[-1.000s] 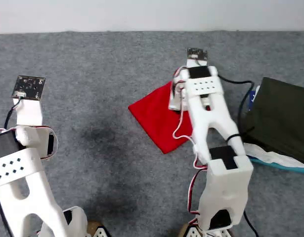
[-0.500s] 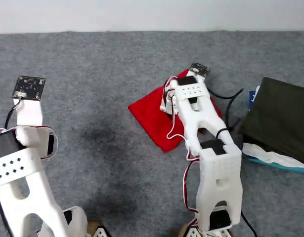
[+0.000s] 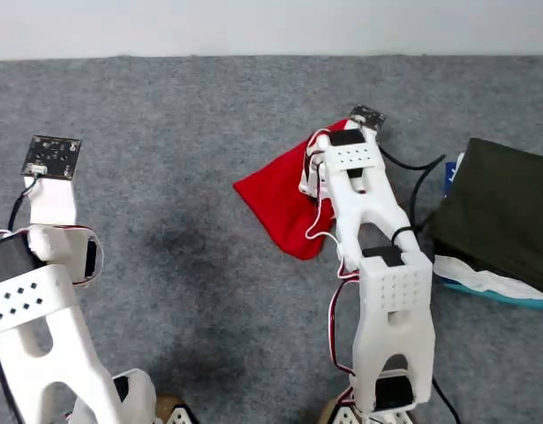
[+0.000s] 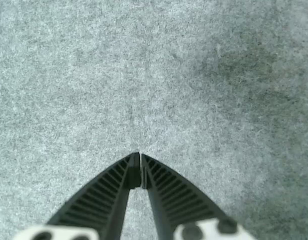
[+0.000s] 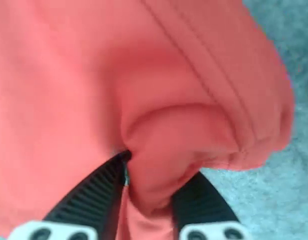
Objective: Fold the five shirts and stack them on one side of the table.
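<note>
A folded red shirt (image 3: pixel 284 199) lies mid-table, bunched and partly lifted under the right arm. My right gripper (image 5: pixel 148 187) is shut on a fold of the red shirt (image 5: pixel 143 100), with cloth pinched between its black fingers (image 5: pixel 96 192). In the high view this gripper (image 3: pixel 328 172) sits at the shirt's right edge. A stack of folded shirts (image 3: pixel 501 212), dark green on top with white and teal below, rests at the table's right side. My left gripper (image 4: pixel 140 161) is shut on nothing, hovering over bare grey carpet at the left.
Grey carpet (image 3: pixel 183 115) covers the table, with a pale wall (image 3: pixel 253 26) along the far edge. Black cables (image 3: pixel 421 177) trail between the right arm and the stack. A dark patch (image 3: pixel 178 243) marks the carpet left of the red shirt.
The right arm came down and pulled the red shirt a little; the shirt's near corner has bunched up and drawn in. The left arm stayed still.
</note>
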Action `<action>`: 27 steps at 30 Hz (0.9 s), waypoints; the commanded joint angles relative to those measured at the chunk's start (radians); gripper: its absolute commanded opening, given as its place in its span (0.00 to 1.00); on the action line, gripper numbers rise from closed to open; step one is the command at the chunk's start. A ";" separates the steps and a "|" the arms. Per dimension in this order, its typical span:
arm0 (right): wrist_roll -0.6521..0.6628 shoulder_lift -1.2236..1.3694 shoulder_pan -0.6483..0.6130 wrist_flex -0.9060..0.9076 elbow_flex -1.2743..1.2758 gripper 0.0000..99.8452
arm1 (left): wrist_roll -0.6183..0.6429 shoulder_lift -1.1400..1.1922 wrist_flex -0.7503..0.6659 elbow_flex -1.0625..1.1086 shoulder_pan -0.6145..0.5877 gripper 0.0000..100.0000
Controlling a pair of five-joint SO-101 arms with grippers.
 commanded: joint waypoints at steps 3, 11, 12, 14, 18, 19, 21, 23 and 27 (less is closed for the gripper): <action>0.210 -0.142 0.041 0.148 -0.115 0.01 | -0.008 -0.015 -0.018 -0.005 0.003 0.02; 0.460 -0.346 0.134 0.315 -0.144 0.01 | -0.005 -0.018 -0.018 -0.005 0.003 0.02; 0.511 -0.371 0.148 0.340 -0.144 0.01 | -0.005 -0.017 -0.018 -0.005 0.003 0.02; 0.609 -0.424 0.179 0.387 -0.144 0.01 | -0.005 -0.017 -0.018 -0.005 0.003 0.02; 0.787 -0.530 0.249 0.455 -0.144 0.01 | -0.005 -0.017 -0.014 -0.005 0.003 0.02; 0.827 -0.553 0.269 0.456 -0.143 0.01 | -0.003 -0.015 -0.014 -0.002 0.003 0.02; 0.899 -0.595 0.318 0.455 -0.143 0.01 | -0.003 -0.023 -0.018 0.021 0.003 0.02; 0.974 -0.627 0.358 0.453 -0.143 0.01 | -0.003 -0.023 -0.018 0.042 0.005 0.02; 1.120 -0.654 0.429 0.453 -0.143 0.01 | -0.003 -0.023 -0.018 0.062 0.005 0.02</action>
